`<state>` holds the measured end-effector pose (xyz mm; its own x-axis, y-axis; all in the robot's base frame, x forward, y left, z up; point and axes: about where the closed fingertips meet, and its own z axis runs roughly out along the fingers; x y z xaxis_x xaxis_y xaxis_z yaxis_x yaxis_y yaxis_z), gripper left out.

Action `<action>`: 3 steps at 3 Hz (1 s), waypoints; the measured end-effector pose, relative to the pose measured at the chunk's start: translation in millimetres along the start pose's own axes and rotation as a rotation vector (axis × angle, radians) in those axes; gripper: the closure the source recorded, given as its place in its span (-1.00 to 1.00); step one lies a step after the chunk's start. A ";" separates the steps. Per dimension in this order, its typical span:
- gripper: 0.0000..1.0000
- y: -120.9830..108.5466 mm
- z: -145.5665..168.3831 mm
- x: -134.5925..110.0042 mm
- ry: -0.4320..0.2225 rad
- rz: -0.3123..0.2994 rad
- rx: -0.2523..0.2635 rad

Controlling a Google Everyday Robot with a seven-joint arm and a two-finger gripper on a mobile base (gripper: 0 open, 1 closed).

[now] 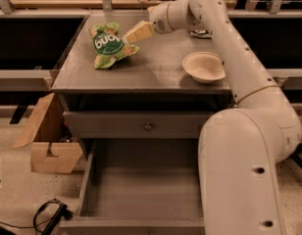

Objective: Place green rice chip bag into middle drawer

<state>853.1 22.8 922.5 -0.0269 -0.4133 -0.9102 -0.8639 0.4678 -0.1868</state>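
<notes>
The green rice chip bag (108,46) lies crumpled on the back left of the grey cabinet top (156,72). My gripper (137,33) is over the cabinet top, right at the bag's upper right edge; I cannot tell whether it touches the bag. The middle drawer (141,187) is pulled open below, a wide grey tray with nothing on its floor. My arm hides its right side.
A white bowl (204,66) sits on the right of the cabinet top. A shut drawer front with a round knob (148,127) is above the open drawer. A cardboard box (49,143) and a black cable (49,213) are on the floor at left. My arm (239,155) fills the right foreground.
</notes>
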 end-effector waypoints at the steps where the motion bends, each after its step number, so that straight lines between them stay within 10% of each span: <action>1: -1.00 14.1 45.4 -8.0 -0.035 0.004 -0.063; 3: -0.71 62.9 83.1 8.3 0.256 0.006 -0.170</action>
<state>840.2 113.7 872.5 -0.1392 -0.6042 -0.7845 -0.9345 0.3423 -0.0978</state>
